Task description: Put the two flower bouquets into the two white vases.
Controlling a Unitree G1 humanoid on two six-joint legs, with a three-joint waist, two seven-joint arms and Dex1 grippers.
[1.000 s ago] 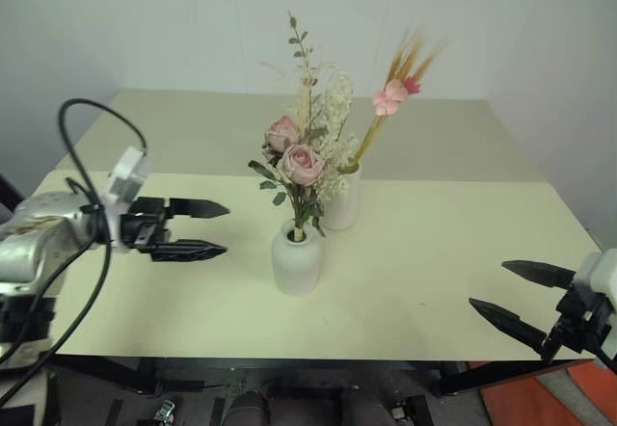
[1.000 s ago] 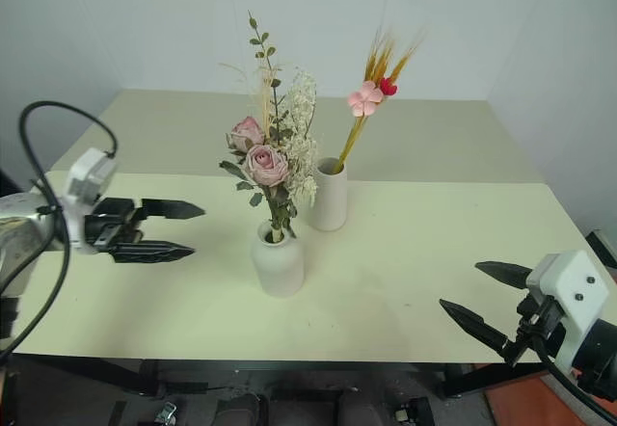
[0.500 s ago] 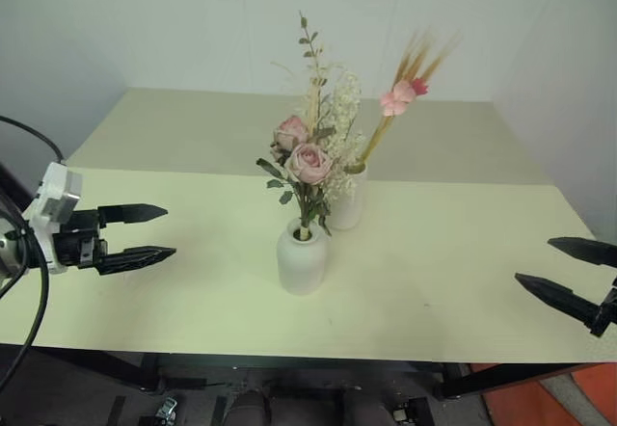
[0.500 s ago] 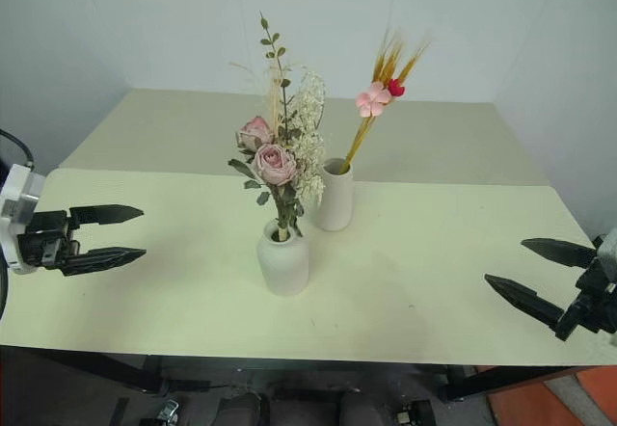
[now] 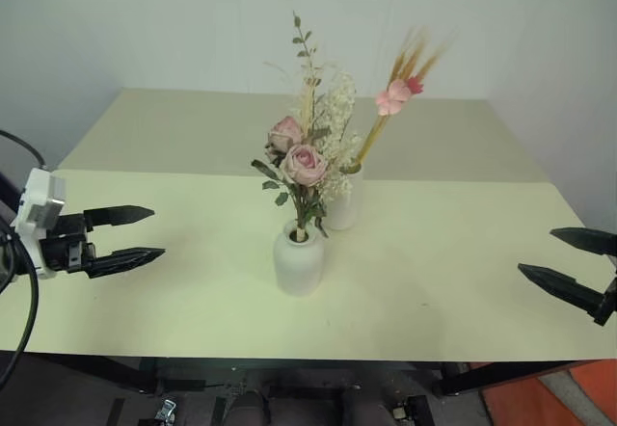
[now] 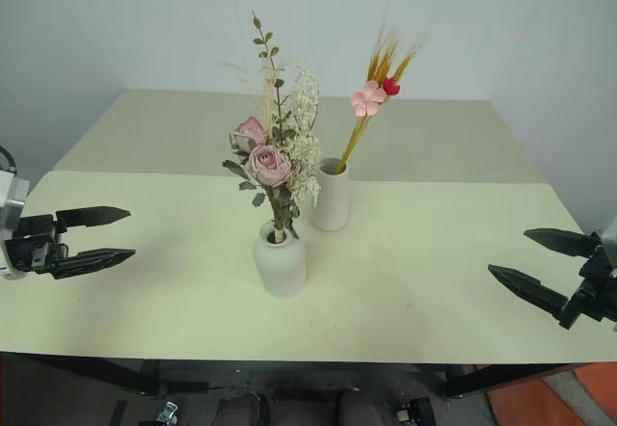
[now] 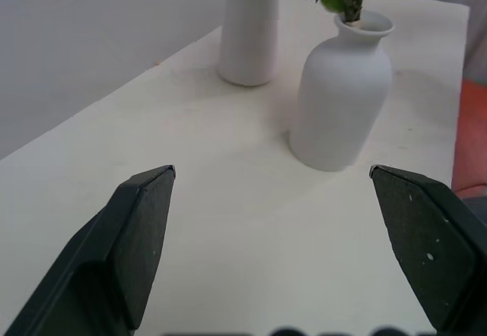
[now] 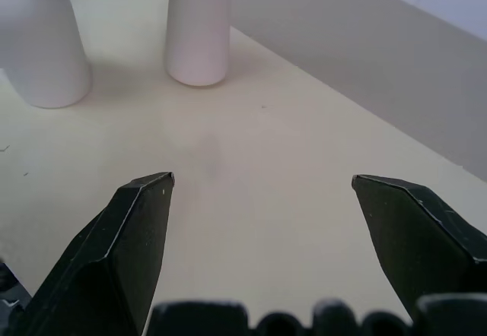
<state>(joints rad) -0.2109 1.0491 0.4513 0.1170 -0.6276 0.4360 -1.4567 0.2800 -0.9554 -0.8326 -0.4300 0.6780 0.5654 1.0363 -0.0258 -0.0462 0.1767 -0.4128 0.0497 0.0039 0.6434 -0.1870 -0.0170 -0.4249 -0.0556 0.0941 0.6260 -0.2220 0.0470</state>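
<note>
A short rounded white vase (image 5: 297, 259) stands at the middle of the cream table (image 5: 434, 281) and holds the bunch of pink roses, white sprigs and green leaves (image 5: 307, 151). Just behind it the taller white vase (image 5: 342, 204) holds the yellow wheat-like stalks with pink-red blossoms (image 5: 400, 84). My left gripper (image 5: 147, 234) hangs open and empty over the table's left edge, well away from the vases. At the table's right edge my right gripper (image 5: 557, 259) is open and empty too. Both vases appear in the left wrist view, the short one (image 7: 340, 93) and the tall one (image 7: 249, 28).
A second grey-beige table top (image 5: 193, 127) lies behind, meeting white walls. A black cable (image 5: 24, 281) loops by my left arm. An orange patch of floor (image 5: 588, 402) shows at the lower right below the table edge.
My left gripper has drawn back to the left, away from the vases, toward the table's edge. My right gripper has shifted right and a little up. Vases and bouquets stay put.
</note>
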